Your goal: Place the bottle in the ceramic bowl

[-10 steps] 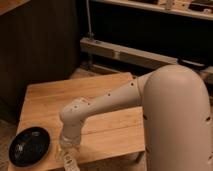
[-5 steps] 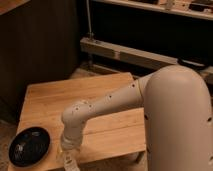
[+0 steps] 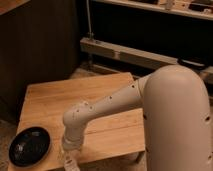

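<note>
Gripper (image 3: 67,159): low at table (image 3: 75,100) front edge, just beside bowl (image 3: 29,146); grip state untellable; step likely bottle transfer; next needs closing where it is.

Table (image 3: 55,100) matt wood; ceramic bowl (image 3: 20,139) glossy black; arm (image 3: 110,102) smooth white shell; gripper (image 3: 68,161) pale, at table's front edge.

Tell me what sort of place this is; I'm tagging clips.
Likely a workshop: wooden table, metal racking behind. The hand hangs at the table's front edge near the black bowl.
</note>
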`<state>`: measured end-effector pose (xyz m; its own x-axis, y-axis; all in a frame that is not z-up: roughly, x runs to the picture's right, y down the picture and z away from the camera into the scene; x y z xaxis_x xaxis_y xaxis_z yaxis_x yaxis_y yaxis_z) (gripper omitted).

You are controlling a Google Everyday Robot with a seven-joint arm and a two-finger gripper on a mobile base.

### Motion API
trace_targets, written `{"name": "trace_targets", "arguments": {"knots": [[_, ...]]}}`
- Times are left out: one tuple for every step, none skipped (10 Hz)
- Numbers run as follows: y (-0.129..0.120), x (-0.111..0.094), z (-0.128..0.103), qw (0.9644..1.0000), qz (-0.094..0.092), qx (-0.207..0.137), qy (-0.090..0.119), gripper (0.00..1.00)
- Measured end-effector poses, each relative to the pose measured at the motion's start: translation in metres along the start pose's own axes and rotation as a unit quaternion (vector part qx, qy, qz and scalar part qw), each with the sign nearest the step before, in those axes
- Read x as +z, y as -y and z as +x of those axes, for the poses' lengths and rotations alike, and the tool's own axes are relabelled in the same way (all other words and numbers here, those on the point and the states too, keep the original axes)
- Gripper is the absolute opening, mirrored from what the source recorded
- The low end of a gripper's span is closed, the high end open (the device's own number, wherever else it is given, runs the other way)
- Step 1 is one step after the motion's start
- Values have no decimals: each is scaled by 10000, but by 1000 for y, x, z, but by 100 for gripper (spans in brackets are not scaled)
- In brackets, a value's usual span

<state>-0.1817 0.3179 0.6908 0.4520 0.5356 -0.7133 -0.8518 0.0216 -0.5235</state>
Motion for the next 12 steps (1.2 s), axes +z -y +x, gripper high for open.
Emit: {"name": "trace_targets", "arguments": {"knots": [[1, 1, -1, 10000, 24, -8, -1, 65], [2, 2, -2, 10000, 55, -13, -14, 65], [4, 4, -3, 9999, 100, -6, -30, 65], [7, 8, -4, 9998, 189, 9, -79, 65], [11, 16, -5, 9994, 300, 25, -179, 63], [15, 25, -6, 9984, 481, 38, -281, 57], [17, 34, -6, 9963, 699, 89, -492, 47], [18, 40, -8, 9950, 773, 148, -615, 36], [20, 37, -8, 9951, 783, 136, -594, 25], [20, 35, -9, 9951, 790, 129, -588, 16], [20, 34, -9, 9951, 788, 121, -582, 7], [20, 34, -9, 9951, 788, 117, -582, 1]]}}
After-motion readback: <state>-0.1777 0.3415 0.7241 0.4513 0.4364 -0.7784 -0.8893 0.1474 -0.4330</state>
